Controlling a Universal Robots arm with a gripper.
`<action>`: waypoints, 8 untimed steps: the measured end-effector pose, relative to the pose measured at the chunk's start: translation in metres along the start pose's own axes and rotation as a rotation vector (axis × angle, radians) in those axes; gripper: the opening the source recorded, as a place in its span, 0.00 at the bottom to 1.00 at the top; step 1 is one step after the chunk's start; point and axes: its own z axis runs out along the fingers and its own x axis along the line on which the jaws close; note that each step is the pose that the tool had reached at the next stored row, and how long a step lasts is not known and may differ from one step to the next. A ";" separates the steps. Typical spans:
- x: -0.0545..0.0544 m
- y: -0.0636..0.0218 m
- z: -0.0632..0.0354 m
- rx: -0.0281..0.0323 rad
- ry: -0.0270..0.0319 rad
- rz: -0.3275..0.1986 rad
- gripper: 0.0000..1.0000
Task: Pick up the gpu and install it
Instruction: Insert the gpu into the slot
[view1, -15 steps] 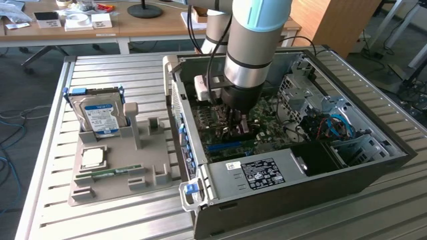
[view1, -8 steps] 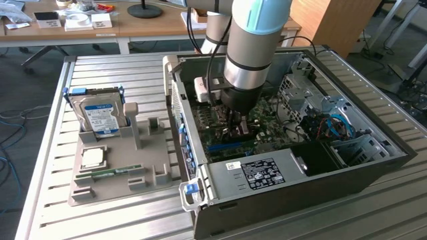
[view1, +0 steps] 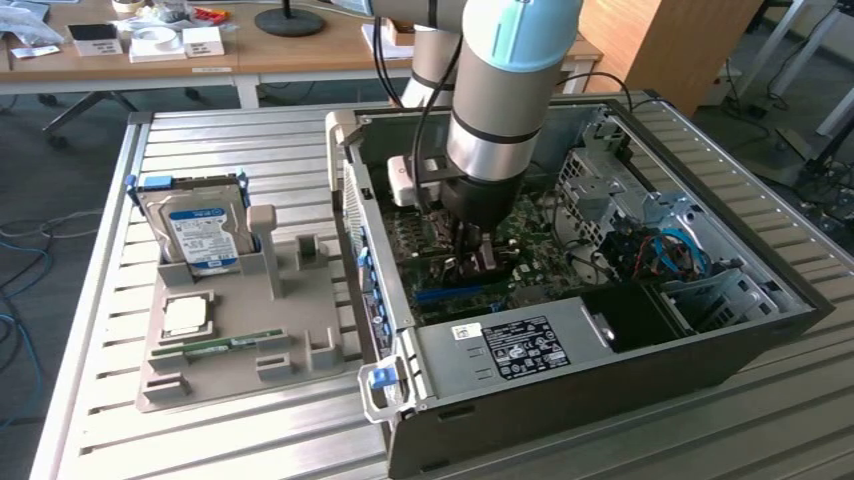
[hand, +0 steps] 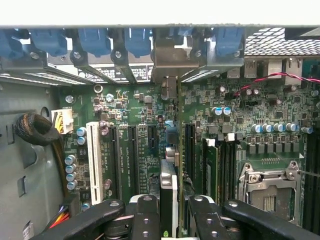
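In the wrist view my gripper (hand: 169, 202) is cut off by the picture's edge at the finger bases. The graphics card (hand: 168, 185) that the fingers (hand: 145, 215) seem to pinch stands edge-on: its faces are hidden, and I cannot tell whether its lower edge sits in a slot. In the exterior view my arm (view1: 501, 110) covers that card, and the printed label (view1: 523, 346) is too small to read.

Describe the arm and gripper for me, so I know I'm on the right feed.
The arm is a silver-grey cylinder with a pale blue joint cap and a black band. A black cable runs beside it, and a white box sits at the wrist. The gripper is black; its fingers are black bars with round silver pins.
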 end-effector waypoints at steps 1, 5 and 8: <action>0.000 0.0000 0.0004 0.0001 -0.0001 0.000 0.27; 0.000 0.0002 0.0038 0.0001 -0.0002 0.000 0.27; 0.000 0.0002 0.0038 0.0000 0.0000 0.000 0.27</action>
